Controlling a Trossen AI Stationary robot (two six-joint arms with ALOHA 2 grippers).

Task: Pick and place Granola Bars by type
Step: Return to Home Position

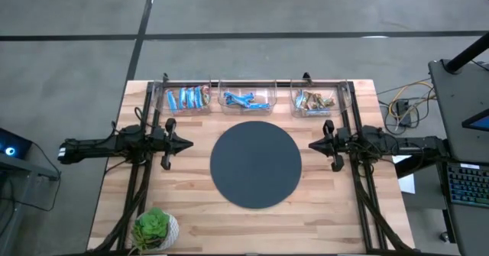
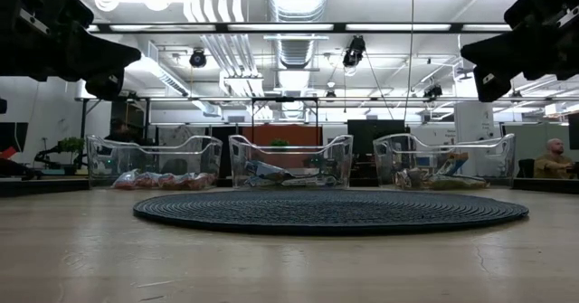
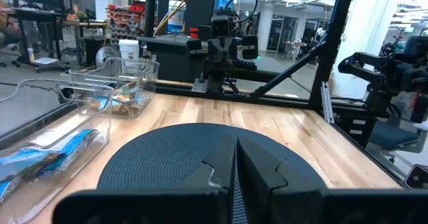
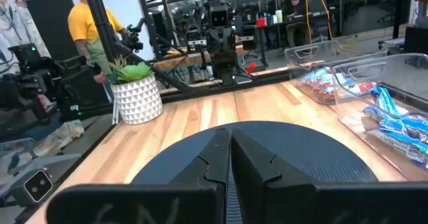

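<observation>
Granola bars (image 1: 244, 100) lie in bins (image 1: 247, 111) beyond the mat (image 1: 256, 164); I judge them light, slick, crushable, best pinched mid-length; left gripper (image 1: 189, 144) and right gripper (image 1: 312, 144) flank the mat, fingers together, empty.

Matte black throughout: left arm (image 1: 99, 147) and right arm (image 1: 397, 144) are slim boxy links, with black cable loops (image 1: 122, 134) by the wrists. The left gripper (image 1: 186, 144) and right gripper (image 1: 315, 144) taper to a point. The fingers (image 3: 267, 174) are flat-faced, with a stepped notch on the inner edges.
</observation>
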